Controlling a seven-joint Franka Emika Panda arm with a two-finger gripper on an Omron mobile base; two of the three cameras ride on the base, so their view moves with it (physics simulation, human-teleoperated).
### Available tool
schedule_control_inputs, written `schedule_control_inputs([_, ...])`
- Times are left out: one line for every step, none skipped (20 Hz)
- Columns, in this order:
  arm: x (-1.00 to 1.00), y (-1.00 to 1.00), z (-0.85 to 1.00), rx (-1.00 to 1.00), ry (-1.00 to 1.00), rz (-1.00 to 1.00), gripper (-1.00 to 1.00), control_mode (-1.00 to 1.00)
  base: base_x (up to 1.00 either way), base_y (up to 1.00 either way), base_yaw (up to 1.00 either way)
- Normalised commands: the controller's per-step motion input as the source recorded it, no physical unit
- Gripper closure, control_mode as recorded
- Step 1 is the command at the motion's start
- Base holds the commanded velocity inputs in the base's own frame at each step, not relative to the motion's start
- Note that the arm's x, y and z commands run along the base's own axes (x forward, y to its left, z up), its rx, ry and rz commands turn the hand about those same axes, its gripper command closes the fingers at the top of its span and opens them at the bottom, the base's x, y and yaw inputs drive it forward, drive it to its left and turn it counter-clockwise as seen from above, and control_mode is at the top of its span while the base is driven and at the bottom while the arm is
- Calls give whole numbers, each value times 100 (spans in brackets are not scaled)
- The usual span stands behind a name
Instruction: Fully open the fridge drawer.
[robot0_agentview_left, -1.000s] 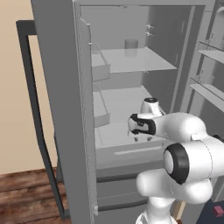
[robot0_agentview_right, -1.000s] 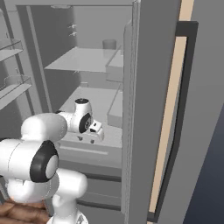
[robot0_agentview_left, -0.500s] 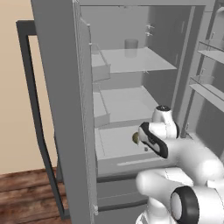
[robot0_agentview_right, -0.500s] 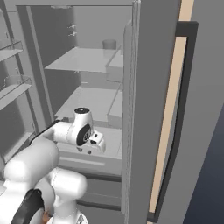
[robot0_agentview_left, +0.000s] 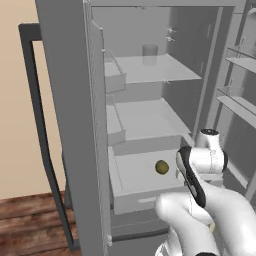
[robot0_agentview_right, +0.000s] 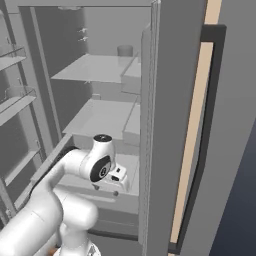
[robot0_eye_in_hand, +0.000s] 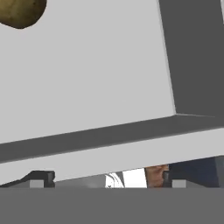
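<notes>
Drawer (robot0_agentview_left: 131, 186) pulled well out of fridge (robot0_agentview_left: 65, 100), directly below fingers (robot0_eye_in_hand: 107, 180). Fingers spread wide, gripping nothing, over front edge. Potato (robot0_agentview_left: 161, 167) inside, beyond fingers. Judged nearly done; final travel unconfirmed.

I've got a small brownish-green round thing (robot0_agentview_left: 161, 167), maybe a potato or a kiwi, I can't tell which, lying on a pale grey floor, and it peeks in at the top left corner of my hand view (robot0_eye_in_hand: 19, 12). Up top, a clear glass (robot0_agentview_left: 149, 54) stands upright on a pale shelf (robot0_agentview_left: 160, 70). Wooden floor (robot0_agentview_left: 30, 225) shows down at the left, with a beige wall (robot0_agentview_left: 12, 100) behind.
</notes>
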Motion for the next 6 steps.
schedule_control_inputs([-100, -42, -66, 0, -1, 0, -100, -100, 0, 0, 0])
schedule_control_inputs([-100, -43, -63, 0, -3, 0, -100, -100, 0, 0, 0])
schedule_control_inputs([-100, -44, -48, 0, -11, 0, -100, -100, 0, 0, 0])
schedule_control_inputs([-100, -43, -29, 4, -21, 2, -100, -100, 0, 0, 0])
schedule_control_inputs([-100, -37, -12, 7, -27, 3, -100, -100, 0, 0, 0])
schedule_control_inputs([-100, -36, -3, 9, -31, 3, -100, -100, 0, 0, 0])
